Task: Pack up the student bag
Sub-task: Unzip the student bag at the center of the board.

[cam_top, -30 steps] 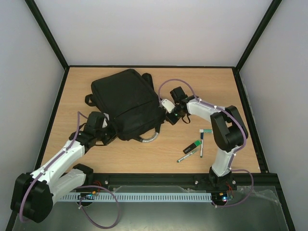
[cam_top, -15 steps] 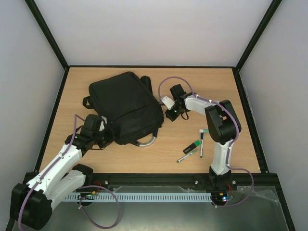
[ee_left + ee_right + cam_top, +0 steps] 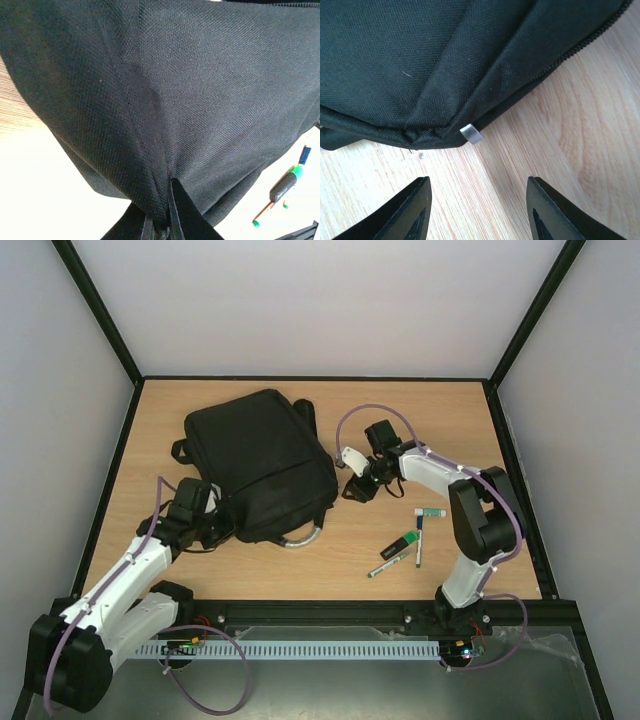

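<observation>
Left pincer [image 3: 160, 220] pinches the student bag [image 3: 262, 462] fabric — tips buried; right pincer [image 3: 478, 200] wide, empty.

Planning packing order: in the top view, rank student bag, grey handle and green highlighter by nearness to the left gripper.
1. student bag, pinched in the left gripper.
2. grey handle, at the bag's near edge.
3. green highlighter, over on the right.

The left arm [image 3: 120, 575] and the right arm [image 3: 430, 465] each have glossy white link shells between bulky, rounded black joint housings [image 3: 485, 515], with a thin purple cable [image 3: 372, 408] looping along them, and the right gripper [image 3: 477, 181] ends in two matte black, wedge-shaped fingers [image 3: 407, 212].
</observation>
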{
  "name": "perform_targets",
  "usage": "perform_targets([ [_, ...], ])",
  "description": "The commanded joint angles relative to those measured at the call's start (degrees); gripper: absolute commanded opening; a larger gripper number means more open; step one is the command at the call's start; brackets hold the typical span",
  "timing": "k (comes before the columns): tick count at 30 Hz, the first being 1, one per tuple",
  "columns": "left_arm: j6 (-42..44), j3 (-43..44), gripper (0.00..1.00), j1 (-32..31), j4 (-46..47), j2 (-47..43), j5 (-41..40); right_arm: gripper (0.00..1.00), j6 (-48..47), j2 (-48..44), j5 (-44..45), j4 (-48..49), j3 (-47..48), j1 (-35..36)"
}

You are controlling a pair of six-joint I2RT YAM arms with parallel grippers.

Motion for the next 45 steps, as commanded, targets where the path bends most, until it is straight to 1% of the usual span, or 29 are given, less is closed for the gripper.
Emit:
perform_targets([
  [1,2.6,0.1,0.02,1.6,-1.9,0.9,-0.8,0.52,-1.4,2.6,-5.5,-1.7,2.3,-0.2],
  [10,3.9,-0.2,0.02,4.1,-2.2,0.7,-0.3,0.48,-1.7,8.4,-9.9,-3.4,8.3,-0.1],
  [15,4.5,-0.1,0.02,5.2,-2.0,0.9,-0.3,0.43,-2.8,10.9,-11.8,-5.4,10.2,0.9],
  [16,4.8,-0.1,0.02,5.5,-1.9,1.0,-0.2,0.41,-2.9,11.3,-12.1,-5.6,10.3,1.1],
  [18,5.1,-0.1,0.02,5.8,-1.8,1.3,-0.2,0.32,-3.0,11.9,-12.3,-5.7,10.4,1.8],
  [19,5.2,-0.1,0.02,6.0,-1.8,1.5,-0.1,0.29,-3.0,12.1,-12.4,-5.7,10.4,2.1],
  [23,5.4,-0.2,0.02,6.3,-1.4,1.9,0.0,0.25,-2.7,12.2,-12.9,-5.4,10.3,2.7],
  [24,5.4,-0.3,0.02,6.4,-1.2,1.9,0.0,0.21,-2.6,12.1,-12.9,-5.2,10.2,2.7],
  [26,5.4,-0.3,0.02,6.5,-0.9,2.1,0.1,0.09,-2.6,11.9,-13.3,-5.2,10.2,2.7],
  [28,5.3,-0.3,0.02,6.7,-0.4,2.3,0.0,0.01,-2.3,11.4,-13.4,-5.0,10.0,2.7],
  [32,5.8,0.3,0.02,7.8,1.3,3.7,-0.2,0.01,-2.0,9.1,-10.8,-4.8,7.7,2.7],
  [35,7.3,1.5,0.03,9.2,3.0,6.6,-0.4,0.01,-2.7,4.3,-8.6,-4.4,3.8,2.7],
  [38,8.2,2.9,0.06,10.4,6.0,10.3,-0.6,0.01,-2.4,-0.5,-8.6,-4.1,-0.3,2.9],
  [40,8.7,4.1,0.14,10.8,8.1,13.6,-1.2,0.01,-1.9,-2.8,-8.7,-4.1,-2.8,3.8],
  [43,10.1,7.3,0.21,11.4,9.8,17.4,-2.2,0.01,-0.8,-5.1,-7.4,-3.3,-5.8,7.4],
  [44,10.6,8.4,0.27,11.8,9.9,18.4,-3.1,0.01,0.0,-5.5,-7.2,-2.9,-6.5,8.6],
  [45,11.0,9.5,0.36,12.3,9.8,19.1,-3.8,0.01,0.8,-5.7,-7.4,-2.5,-6.8,10.1],
])
